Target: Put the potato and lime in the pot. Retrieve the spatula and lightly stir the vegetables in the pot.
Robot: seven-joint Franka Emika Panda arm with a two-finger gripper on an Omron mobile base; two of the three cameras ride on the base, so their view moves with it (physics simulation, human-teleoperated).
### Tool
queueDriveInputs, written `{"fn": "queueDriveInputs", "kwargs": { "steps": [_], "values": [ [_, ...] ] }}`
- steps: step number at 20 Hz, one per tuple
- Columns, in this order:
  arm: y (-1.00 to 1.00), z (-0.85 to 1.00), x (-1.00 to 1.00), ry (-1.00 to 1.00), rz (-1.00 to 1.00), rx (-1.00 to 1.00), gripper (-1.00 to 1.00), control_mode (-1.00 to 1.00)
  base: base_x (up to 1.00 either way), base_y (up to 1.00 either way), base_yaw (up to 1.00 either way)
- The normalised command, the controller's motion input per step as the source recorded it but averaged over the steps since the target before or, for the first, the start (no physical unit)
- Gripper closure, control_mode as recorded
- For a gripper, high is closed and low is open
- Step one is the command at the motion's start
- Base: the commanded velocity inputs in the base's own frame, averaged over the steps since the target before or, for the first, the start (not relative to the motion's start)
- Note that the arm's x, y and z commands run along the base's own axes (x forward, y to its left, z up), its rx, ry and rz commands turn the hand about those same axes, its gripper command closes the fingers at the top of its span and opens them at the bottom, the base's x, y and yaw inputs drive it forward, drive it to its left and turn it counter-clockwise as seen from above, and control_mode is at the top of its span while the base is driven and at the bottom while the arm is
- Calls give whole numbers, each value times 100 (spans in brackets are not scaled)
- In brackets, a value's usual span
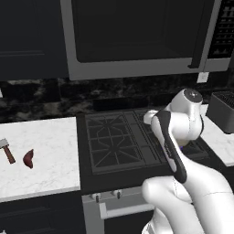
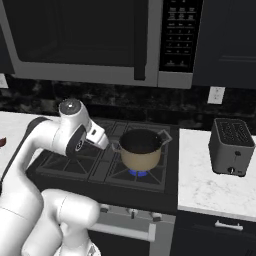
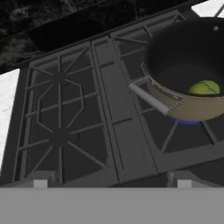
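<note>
The tan pot (image 2: pixel 141 151) stands on the stove's front right burner over a blue flame, its grey handle (image 3: pixel 151 99) pointing left. Inside the pot (image 3: pixel 183 65), the yellow-green lime (image 3: pixel 204 88) rests on the dark bottom. On the white counter left of the stove lie the reddish-brown potato (image 1: pixel 29 158) and, further left, the spatula (image 1: pixel 7 150) with its wooden handle. My gripper (image 3: pixel 112 183) hovers over the middle of the stove, left of the pot, open with nothing between its fingertips (image 3: pixel 40 183).
The black stove grates (image 1: pixel 121 139) span the middle. A microwave (image 2: pixel 100 40) hangs above. A grey toaster (image 2: pixel 234 146) sits on the right counter (image 2: pixel 210 190). My white arm (image 1: pixel 178 137) crosses over the stove.
</note>
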Motion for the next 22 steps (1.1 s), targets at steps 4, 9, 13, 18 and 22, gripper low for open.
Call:
{"fn": "queueDriveInputs", "kwargs": {
  "steps": [4, 9, 13, 18, 22],
  "values": [
    [50, 14, -27, -1, 12, -4, -100, -100, 0, 0, 0],
    [6, 1, -34, -8, 2, -8, -100, -100, 0, 0, 0],
    [7, 0, -1, -1, 0, -2, -100, -100, 0, 0, 0],
    [0, 0, 0, 0, 0, 0, -100, 100, -1, 78, 1],
    [0, 0, 0, 0, 0, 0, -100, 100, 0, 100, 1]
  ]
}}
